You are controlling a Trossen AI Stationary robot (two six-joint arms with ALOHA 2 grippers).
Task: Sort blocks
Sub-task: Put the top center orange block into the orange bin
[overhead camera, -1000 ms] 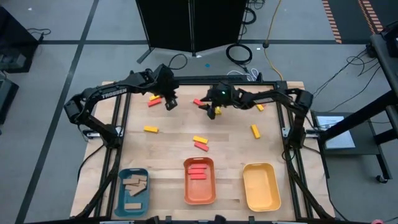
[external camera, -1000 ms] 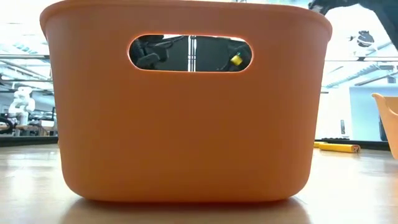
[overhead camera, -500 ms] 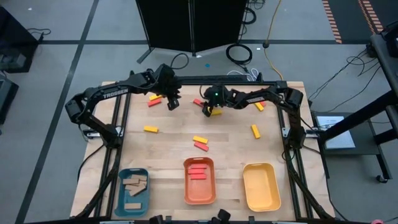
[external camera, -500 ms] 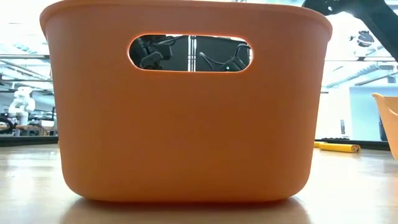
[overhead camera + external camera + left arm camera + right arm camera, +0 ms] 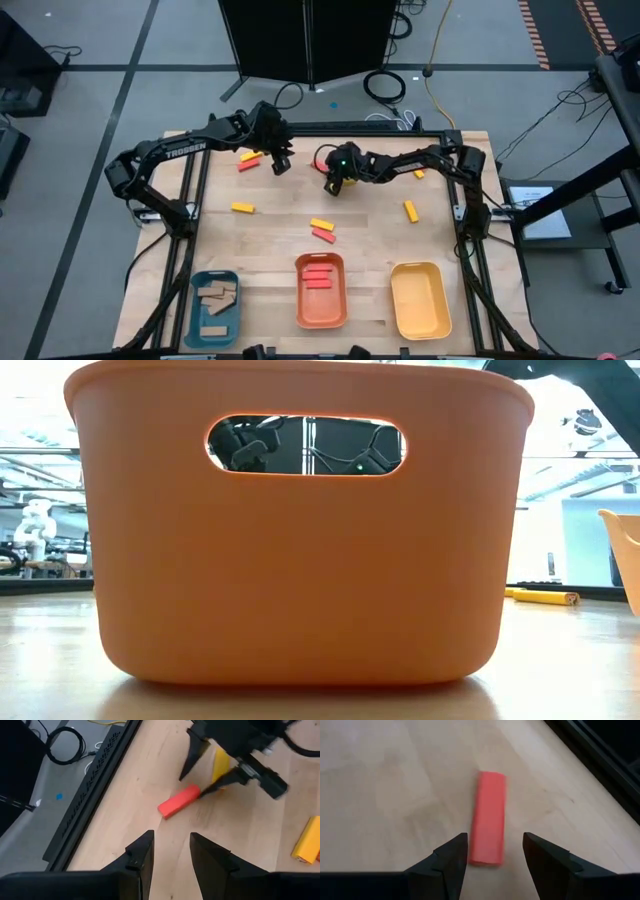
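A red block [image 5: 489, 837] lies flat on the table near its far edge. My right gripper [image 5: 495, 840] is open and low over it, with one finger on each side of the block's near end, and no touch shows. The left wrist view shows the same red block [image 5: 179, 801], the right gripper [image 5: 192, 786] at its end, and a yellow block [image 5: 220, 762] just behind. My left gripper [image 5: 281, 166] hovers open to the left of it, also seen as [image 5: 171, 847]. More red and yellow blocks lie scattered, such as one yellow block [image 5: 242, 208] and a red one [image 5: 247, 167].
Three trays stand along the near edge. The blue tray [image 5: 215, 305] holds tan blocks, the orange tray [image 5: 321, 292] holds red ones, and the yellow tray [image 5: 420, 300] is beside them. A yellow and red pair [image 5: 322, 230] lies mid-table. The orange tray [image 5: 300, 560] fills the low view.
My right gripper has moved toward the table's left and come down over the red block. A second ago the low view showed a yellow block at its fingers; it no longer shows there.
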